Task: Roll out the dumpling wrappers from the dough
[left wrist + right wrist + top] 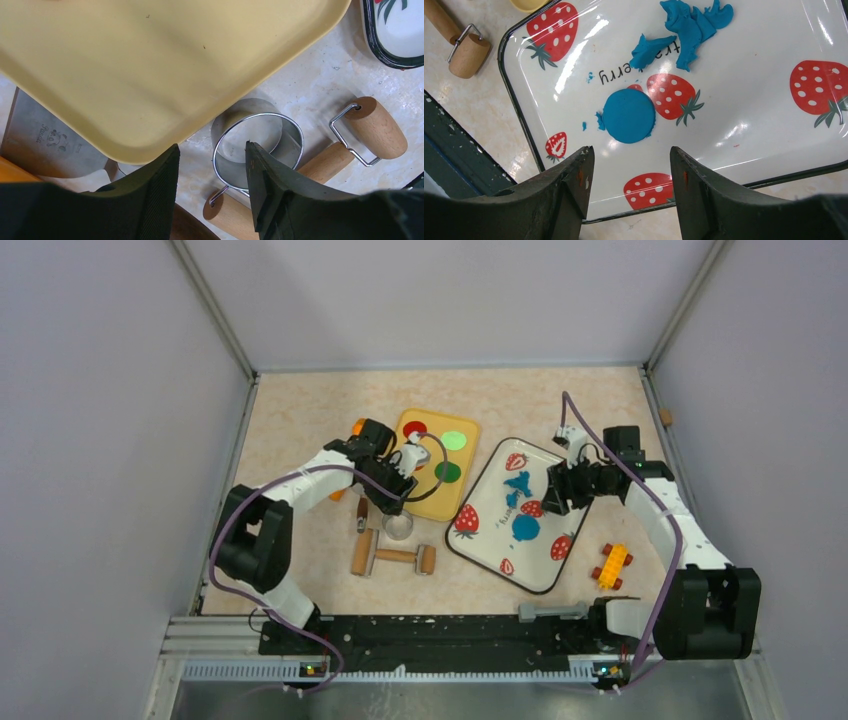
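Observation:
A round flat blue dumpling wrapper (pixel 629 115) lies on the strawberry-print tray (pixel 749 100), with a small ragged bit at its left edge. Ragged blue dough scraps (pixel 689 25) lie further up the tray. My right gripper (pixel 630 152) hovers open over the tray's near rim, just short of the wrapper, with nothing between its fingers. From above, the wrapper (pixel 526 528) and the dough (pixel 517 485) lie left of the right gripper (pixel 553 498). My left gripper (pixel 210 150) is open and empty beside the metal ring cutter (pixel 257 140), at the yellow tray's corner (pixel 150 65).
The yellow tray (pixel 425 502) holds two red discs (pixel 414 429) and two green discs (pixel 455 440). A wooden rolling pin (pixel 393 556) lies in front of the ring cutter (pixel 398 526). A metal scraper (pixel 45 140) lies beside the yellow tray. A yellow-and-red toy (pixel 611 565) sits right of the strawberry tray.

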{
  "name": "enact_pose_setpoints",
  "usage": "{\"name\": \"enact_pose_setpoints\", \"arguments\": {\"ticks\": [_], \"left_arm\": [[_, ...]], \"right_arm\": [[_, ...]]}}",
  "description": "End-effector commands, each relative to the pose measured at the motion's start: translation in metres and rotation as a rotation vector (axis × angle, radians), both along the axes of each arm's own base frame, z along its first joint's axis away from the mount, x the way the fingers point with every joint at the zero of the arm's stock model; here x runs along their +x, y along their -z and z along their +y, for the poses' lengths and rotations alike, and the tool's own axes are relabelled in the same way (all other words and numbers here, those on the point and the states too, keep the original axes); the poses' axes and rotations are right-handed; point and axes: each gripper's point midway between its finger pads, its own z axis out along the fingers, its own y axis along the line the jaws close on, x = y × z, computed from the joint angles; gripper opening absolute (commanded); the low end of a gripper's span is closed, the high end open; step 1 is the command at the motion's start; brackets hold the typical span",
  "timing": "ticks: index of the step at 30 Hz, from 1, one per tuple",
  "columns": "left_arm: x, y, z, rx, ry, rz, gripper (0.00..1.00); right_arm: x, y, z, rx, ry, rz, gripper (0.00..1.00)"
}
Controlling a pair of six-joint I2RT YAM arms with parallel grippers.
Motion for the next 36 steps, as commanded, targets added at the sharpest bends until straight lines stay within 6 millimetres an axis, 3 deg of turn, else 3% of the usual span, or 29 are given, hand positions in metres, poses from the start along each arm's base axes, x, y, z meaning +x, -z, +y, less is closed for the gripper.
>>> {"name": "enact_pose_setpoints", "arguments": {"ticks": [1, 3, 7, 10, 16, 24, 36], "left_arm": [[0.009, -0.011, 0.000, -0.017, -0.011, -0.025, 0.55], [0.015, -0.022, 0.008, 0.007, -0.069, -0.045, 0.57], [0.033, -0.041, 0.044, 0.071, -0.278, -0.089, 0.61], [0.035, -0.040, 0.070, 0.109, -0.399, -0.068, 0.64], [0.031, -0.030, 0.105, 0.150, -0.468, 0.027, 0.64], [0.029, -0.035, 0.077, -0.143, -0.685, 0.325, 0.65], [0.007, 0.013, 0.082, -0.069, -0.776, 0.466, 0.54]], "right_arm": [[0.003, -0.005, 0.003, 0.002, -0.019, -0.030, 0.59], [0.002, -0.006, 0.002, -0.004, -0.023, -0.028, 0.59], [0.003, -0.009, 0.001, -0.010, -0.018, -0.037, 0.59], [0.005, -0.010, 0.001, -0.007, -0.012, -0.040, 0.60], [0.009, -0.012, 0.003, 0.008, -0.004, -0.032, 0.61], [0.012, -0.012, 0.006, 0.028, 0.007, -0.023, 0.62], [0.014, -0.019, 0.007, 0.034, 0.003, -0.028, 0.62]]}}
